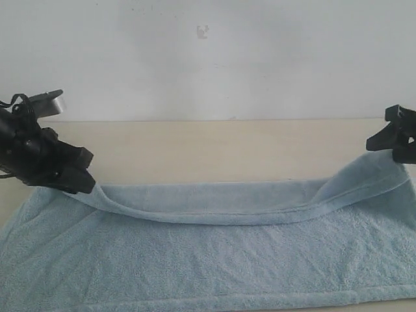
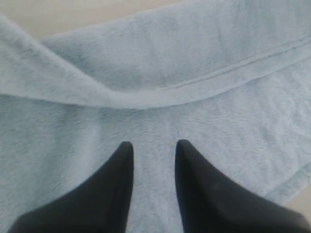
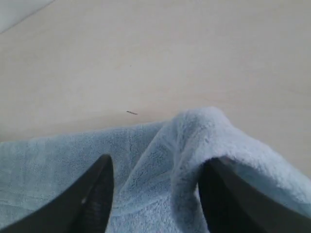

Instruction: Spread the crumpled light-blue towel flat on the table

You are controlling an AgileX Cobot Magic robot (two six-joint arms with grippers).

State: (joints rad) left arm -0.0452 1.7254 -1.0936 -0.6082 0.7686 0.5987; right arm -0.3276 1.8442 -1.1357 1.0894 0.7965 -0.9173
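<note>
Broadly, the towel [image 1: 208, 260] covers the near surface [image 1: 214, 149], its far hem folded forward. At its far corners the left claw [image 2: 153, 144] and right claw [image 3: 158, 162] stand parted; bare surface extends behind.

Behind, a white-grey wall [image 1: 208, 58], plain and matte, filling the upper part of the exterior view from side to side. On it, near the top and about in the middle, a small grey mark [image 1: 203, 31], irregular in shape; chip or stain, too small to tell. Faint uneven shading across the wall. In the right wrist view, a pale bit of wall in one corner. Also there, a short dark sliver [image 3: 131, 112], very thin, slightly tilted, lying flat on the table [image 3: 204, 53].
</note>
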